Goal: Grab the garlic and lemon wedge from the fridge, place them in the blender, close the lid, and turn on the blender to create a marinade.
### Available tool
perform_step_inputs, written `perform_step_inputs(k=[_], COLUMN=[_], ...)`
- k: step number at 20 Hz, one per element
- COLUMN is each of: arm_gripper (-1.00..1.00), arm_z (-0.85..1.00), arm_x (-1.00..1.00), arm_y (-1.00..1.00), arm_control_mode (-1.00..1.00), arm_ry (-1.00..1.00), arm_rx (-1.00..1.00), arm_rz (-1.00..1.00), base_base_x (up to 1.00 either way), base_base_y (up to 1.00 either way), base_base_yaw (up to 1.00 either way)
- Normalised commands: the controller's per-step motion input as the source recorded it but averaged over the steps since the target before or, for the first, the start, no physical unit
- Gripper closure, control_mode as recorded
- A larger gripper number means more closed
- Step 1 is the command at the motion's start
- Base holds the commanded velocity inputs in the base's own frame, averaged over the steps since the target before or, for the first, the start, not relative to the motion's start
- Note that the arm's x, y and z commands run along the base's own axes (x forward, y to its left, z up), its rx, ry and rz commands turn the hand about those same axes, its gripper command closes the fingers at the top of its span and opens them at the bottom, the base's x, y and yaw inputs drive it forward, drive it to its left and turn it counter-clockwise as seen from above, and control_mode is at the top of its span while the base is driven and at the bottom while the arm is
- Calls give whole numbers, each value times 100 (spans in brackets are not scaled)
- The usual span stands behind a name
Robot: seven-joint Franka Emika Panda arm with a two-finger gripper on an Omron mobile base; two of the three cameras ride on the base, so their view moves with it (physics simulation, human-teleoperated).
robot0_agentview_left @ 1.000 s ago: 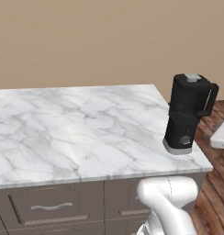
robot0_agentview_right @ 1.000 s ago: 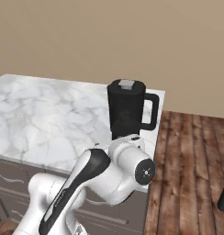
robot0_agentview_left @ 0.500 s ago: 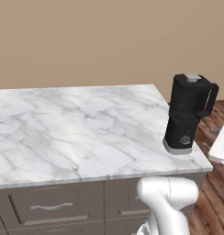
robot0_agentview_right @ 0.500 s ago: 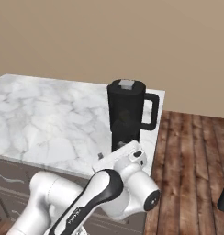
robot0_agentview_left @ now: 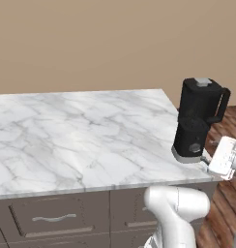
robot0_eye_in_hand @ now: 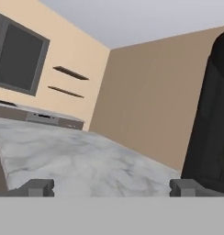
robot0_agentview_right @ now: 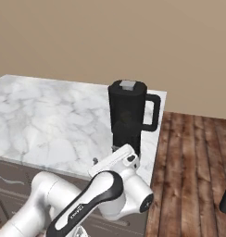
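The gripper (robot0_eye_in_hand: 112,188) is wide open and holds nothing, low by the edge of the white marble counter (robot0_agentview_left: 76,140). The blender (robot0_agentview_left: 197,118) stands on the counter's corner with its lid (robot0_agentview_right: 128,84) on. Behind are tan walls (robot0_agentview_left: 115,43); beside, a wood floor (robot0_agentview_right: 193,162).

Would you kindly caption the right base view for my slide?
Lidded black blender jug stands at the white marble counter's corner beside wooden flooring.

Even, soft, rendered light with no glare; the marble counter (robot0_agentview_left: 81,140) looks bright and the blender (robot0_agentview_left: 197,118) reads as flat black with little detail. Shadows are faint. The hand view is coarse, blocky near the fingertips (robot0_eye_in_hand: 38,187)
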Motion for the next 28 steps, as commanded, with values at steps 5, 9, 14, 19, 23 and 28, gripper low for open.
perform_step_inputs(k=[5, 9, 14, 19, 23, 28], arm_gripper=[-100, -100, -100, -100, -100, -100], arm_z=[-10, -26, -27, -27, -19, -22], arm_x=[47, 28, 38, 43, 42, 35], arm_y=[-14, -26, -13, -8, -14, -16], arm_control_mode=[-100, -100, -100, -100, -100, -100], arm_ry=[0, 0, 0, 0, 0, 0], arm_rx=[0, 0, 0, 0, 0, 0], arm_rz=[0, 0, 0, 0, 0, 0], base_base_x=[0, 0, 0, 0, 0, 0], base_base_y=[0, 0, 0, 0, 0, 0], base_base_yaw=[0, 0, 0, 0, 0, 0])
